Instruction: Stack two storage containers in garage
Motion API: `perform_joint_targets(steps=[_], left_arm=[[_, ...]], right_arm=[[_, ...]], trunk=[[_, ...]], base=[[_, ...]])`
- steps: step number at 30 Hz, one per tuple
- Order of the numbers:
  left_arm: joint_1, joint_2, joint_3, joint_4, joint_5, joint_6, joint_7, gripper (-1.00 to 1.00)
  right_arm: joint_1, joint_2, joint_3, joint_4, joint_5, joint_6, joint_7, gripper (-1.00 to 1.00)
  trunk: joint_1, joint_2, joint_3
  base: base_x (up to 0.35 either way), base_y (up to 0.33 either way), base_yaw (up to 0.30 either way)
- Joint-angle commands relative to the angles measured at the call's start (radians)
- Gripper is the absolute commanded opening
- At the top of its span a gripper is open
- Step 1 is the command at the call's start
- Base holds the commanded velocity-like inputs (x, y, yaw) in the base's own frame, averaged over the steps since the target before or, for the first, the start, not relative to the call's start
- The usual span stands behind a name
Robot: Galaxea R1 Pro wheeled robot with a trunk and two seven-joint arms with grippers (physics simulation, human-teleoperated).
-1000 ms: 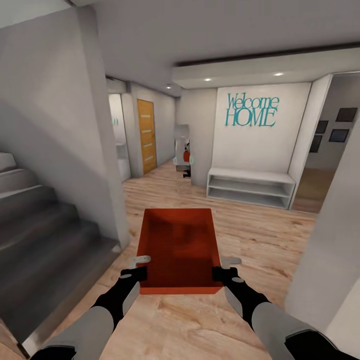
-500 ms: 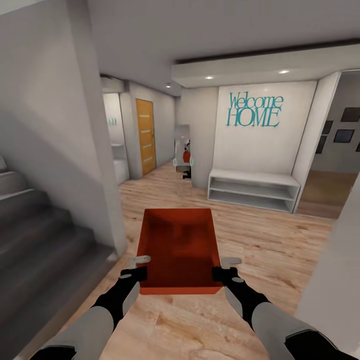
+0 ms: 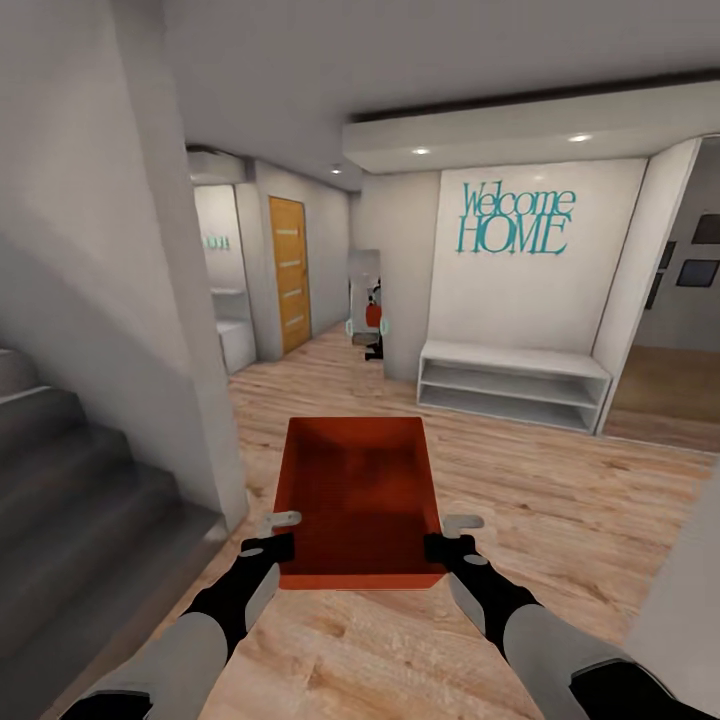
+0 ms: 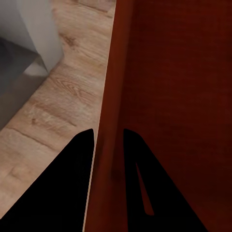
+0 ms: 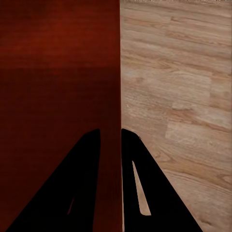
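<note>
One orange-red storage container (image 3: 360, 500) rides level in front of the robot over the hallway's wood-plank floor (image 3: 560, 500). The left gripper (image 3: 268, 547) and right gripper (image 3: 448, 547) each pinch a side wall. Best to roll steadily, matching both arms, giving the staircase (image 3: 80, 480) room.

- Teal "Welcome HOME" lettering (image 3: 515, 220) on a white wall.
- Just below the lettering, a low white two-tier shelf (image 3: 512, 383) on light wood-plank flooring (image 3: 560, 510).
- Left of the lettering, down a hallway, an orange wooden door (image 3: 290, 272).
- Far left of the lettering, grey stairs (image 3: 70, 500).
- Right of the lettering, dark picture frames (image 3: 700, 255).
</note>
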State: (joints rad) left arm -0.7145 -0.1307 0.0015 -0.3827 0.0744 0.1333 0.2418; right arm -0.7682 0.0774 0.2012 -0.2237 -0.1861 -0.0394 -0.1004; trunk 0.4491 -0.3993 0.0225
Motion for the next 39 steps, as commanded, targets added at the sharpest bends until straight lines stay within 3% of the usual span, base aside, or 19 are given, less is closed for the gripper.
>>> perform_joint_targets(steps=[1,39], left_arm=[[0.000,0.036,0.017,-0.005,-0.016,0.007,0.044,-1.00],[0.000,0.037,0.017,-0.005,-0.016,0.007,0.044,-1.00]], right_arm=[[0.000,-0.004,-0.019,0.002,-0.009,-0.005,-0.008,-1.00],[0.000,-0.004,-0.019,0.002,-0.009,-0.005,-0.008,-1.00]], trunk=[[0.001,-0.001,0.000],[0.001,-0.001,0.000]], base=[[0.322,0.000,0.000],[0.322,0.000,0.000]])
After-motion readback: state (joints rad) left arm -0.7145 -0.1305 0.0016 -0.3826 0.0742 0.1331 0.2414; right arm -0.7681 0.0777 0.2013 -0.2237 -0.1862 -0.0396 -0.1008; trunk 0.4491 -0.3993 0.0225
